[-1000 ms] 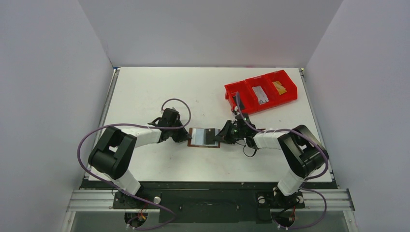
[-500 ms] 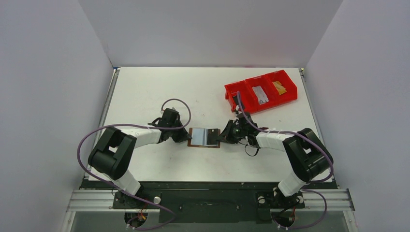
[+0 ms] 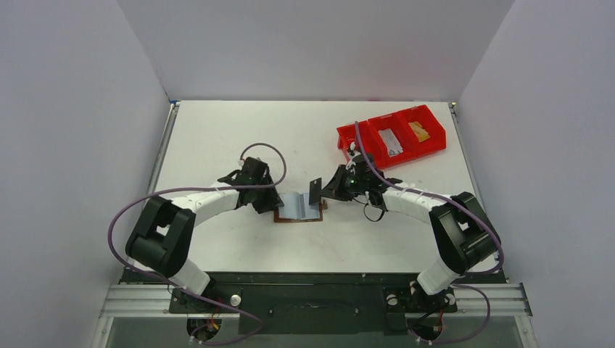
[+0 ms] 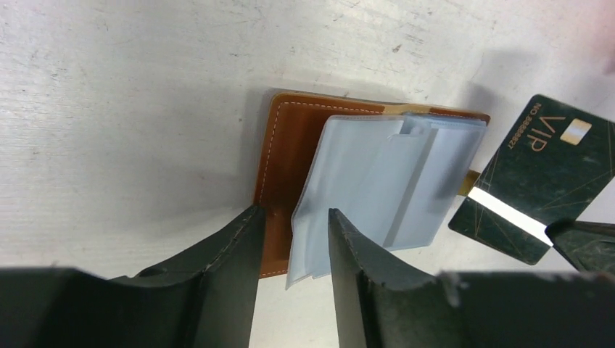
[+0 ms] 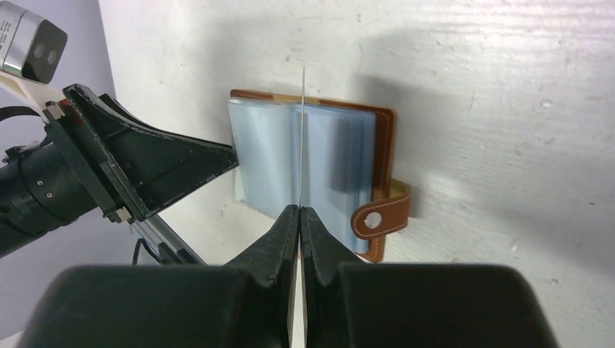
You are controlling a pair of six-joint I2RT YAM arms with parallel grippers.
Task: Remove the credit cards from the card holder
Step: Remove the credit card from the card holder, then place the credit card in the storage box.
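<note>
**A:** Largest first. White desk (image 3: pixel 217 138). Red bin (image 3: pixel 435 135) with three compartments sits far right, well apart from the work.

**B:** Agreed. We put the left gripper (image 3: pixel 270 201) at the left edge of the card holder (image 3: pixel 297 209), mid-desk, and the right gripper (image 3: pixel 324 190) just above its right edge.

**A:** Holder lies spread open, brown leather down, pale blue pockets (image 4: pixel 377 188) up. We read its long axis as left–right across the desk, with the fold running near–far. Closing tab (image 5: pixel 381 214) points to the right side.

**B:** Left jaws stand parted, a moderate gap, straddling the holder's left edge. Whether they touch it we cannot tell.

**A:** Right jaws are pinched tight on one end of the black card (image 4: pixel 540 174), lettered VIP.

**B:** Card is held clear of the desk, up on edge, free of the pockets, over the holder's right side. From the right wrist we see it edge-on, running straight up the picture from the jaws. Its pale stripe runs back toward the jaws.
</note>
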